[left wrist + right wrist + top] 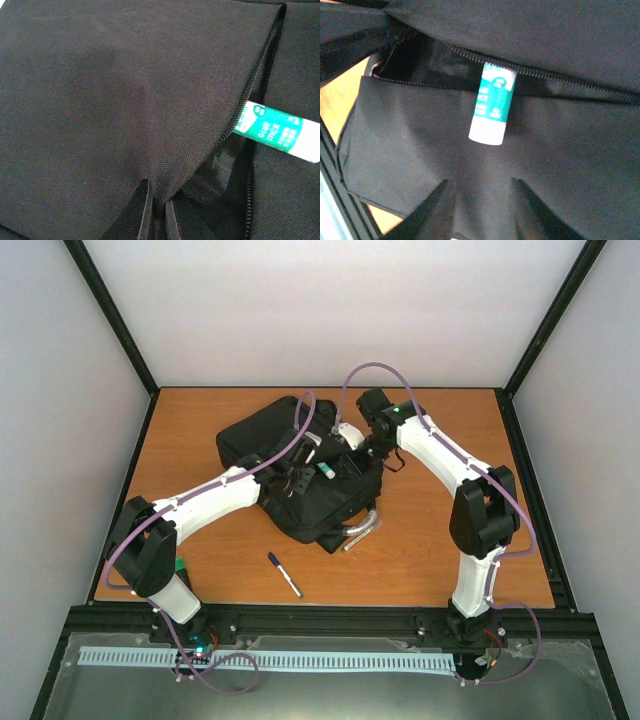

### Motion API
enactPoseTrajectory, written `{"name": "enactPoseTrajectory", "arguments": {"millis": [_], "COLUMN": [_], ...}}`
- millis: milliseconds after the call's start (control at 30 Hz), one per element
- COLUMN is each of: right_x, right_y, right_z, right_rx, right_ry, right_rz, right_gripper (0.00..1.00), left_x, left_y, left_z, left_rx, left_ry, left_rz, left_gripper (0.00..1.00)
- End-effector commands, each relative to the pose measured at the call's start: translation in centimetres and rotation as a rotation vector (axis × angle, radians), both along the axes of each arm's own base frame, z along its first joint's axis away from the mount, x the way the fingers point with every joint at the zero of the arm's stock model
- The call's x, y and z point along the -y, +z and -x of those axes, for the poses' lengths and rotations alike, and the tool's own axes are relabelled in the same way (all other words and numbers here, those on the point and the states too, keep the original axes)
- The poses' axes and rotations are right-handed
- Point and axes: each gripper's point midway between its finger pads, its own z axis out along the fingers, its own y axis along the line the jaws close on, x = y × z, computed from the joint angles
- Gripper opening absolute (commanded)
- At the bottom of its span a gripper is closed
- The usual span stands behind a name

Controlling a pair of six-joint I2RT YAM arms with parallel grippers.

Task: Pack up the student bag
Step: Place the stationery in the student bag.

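Under the left gripper [302,472], clamped on its flap, the student bag [258,435] looks limp; hold it by the zip edge; right gripper [481,215] gapes empty.

The black fabric bag [250,435] lies flat mid-counter [420,550], grey handle [362,530] toward the near edge, its zip pocket open with a green-and-white glue stick [327,472] poking out.

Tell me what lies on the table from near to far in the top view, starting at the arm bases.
pen → grey handle of the student bag → glue stick poking out of the bag's open zipper
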Motion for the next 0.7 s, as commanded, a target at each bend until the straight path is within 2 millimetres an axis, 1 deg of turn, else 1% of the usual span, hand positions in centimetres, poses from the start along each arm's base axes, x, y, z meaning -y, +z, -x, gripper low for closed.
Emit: {"name": "enactPoseTrajectory", "arguments": {"millis": [0, 67, 133, 300, 467, 600, 667], "right_x": [-0.5, -0.9, -1.1, -1.8, -2.8, -3.7, -4.4], "right_y": [0.3, -0.3, -1.0, -1.6, -1.6, -2.2, -1.9], "right_z": [1.1, 1.6, 1.8, 1.0, -1.4, -3.7, -4.8], "right_rx": [-0.005, -0.041, -0.067, -0.070, -0.010, 0.022, 0.046], "right_ry": [0.026, 0.029, 0.029, 0.021, 0.008, -0.013, -0.023], "right_rz": [-0.063, -0.085, -0.094, -0.112, -0.124, -0.125, -0.149], "right_gripper": [0.21, 0.16, 0.13, 0.11, 0.11, 0.10, 0.10], "left_x": [1.0, 1.0, 1.0, 1.1, 1.1, 1.1, 1.1], "left_y": [3.5, 3.6, 3.5, 3.6, 3.6, 3.5, 3.6], "left_z": [-0.8, -0.8, -0.8, -0.8, -0.8, -0.8, -0.8], "left_rx": [0.064, 0.065, 0.064, 0.065, 0.065, 0.063, 0.064], "left_ry": [-0.001, -0.001, 0.000, -0.002, -0.003, -0.003, -0.005], "left_rz": [0.083, 0.083, 0.082, 0.087, 0.086, 0.086, 0.089], "left_gripper": [0.01, 0.01, 0.01, 0.01, 0.01, 0.01, 0.01]}}
